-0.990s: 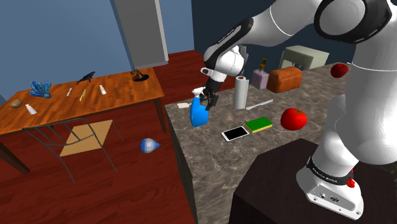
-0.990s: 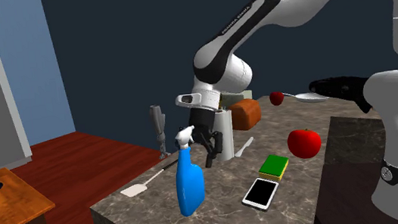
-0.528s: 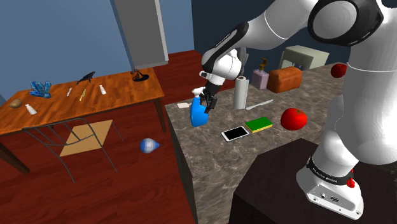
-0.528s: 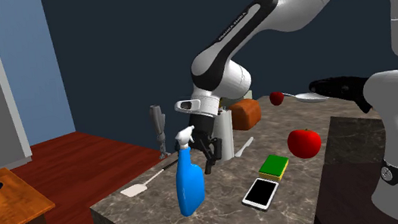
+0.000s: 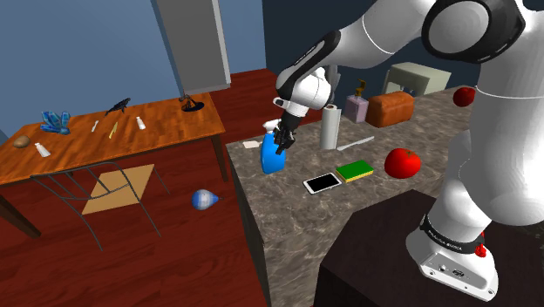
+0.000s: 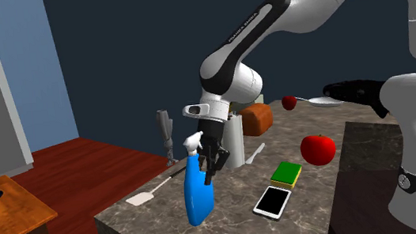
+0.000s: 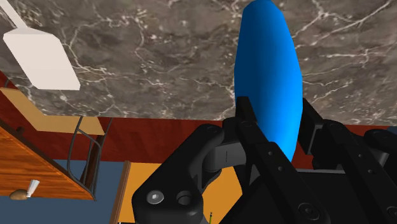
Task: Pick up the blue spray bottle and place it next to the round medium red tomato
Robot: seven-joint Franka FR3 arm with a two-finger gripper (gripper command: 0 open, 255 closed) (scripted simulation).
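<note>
The blue spray bottle point(image 5: 272, 160) point(image 6: 198, 197) with a white nozzle stands upright on the marble counter point(image 5: 288, 218), near the edge at the shoulder view's left. My black gripper point(image 5: 280, 139) point(image 6: 208, 161) comes down from above and is shut on the bottle's upper part, just below the nozzle. In the wrist view the blue body point(image 7: 267, 76) sits clasped between the two fingers of the gripper point(image 7: 278, 121). The round red tomato point(image 5: 402, 162) point(image 6: 318, 149) rests on the counter, well off toward the stand.
Between bottle and tomato lie a white phone point(image 5: 323, 182) and a green sponge point(image 5: 354, 170). A paper towel roll point(image 5: 329, 126) stands just behind the gripper. A flat white spatula point(image 6: 147, 194) lies near the counter's edge. Beyond the edge are a wooden table point(image 5: 105, 131) and a chair.
The fingers stood beside the bottle earlier; now they have closed onto it. The arm has moved slightly down and toward the bottle; the bottle has hardly shifted.
</note>
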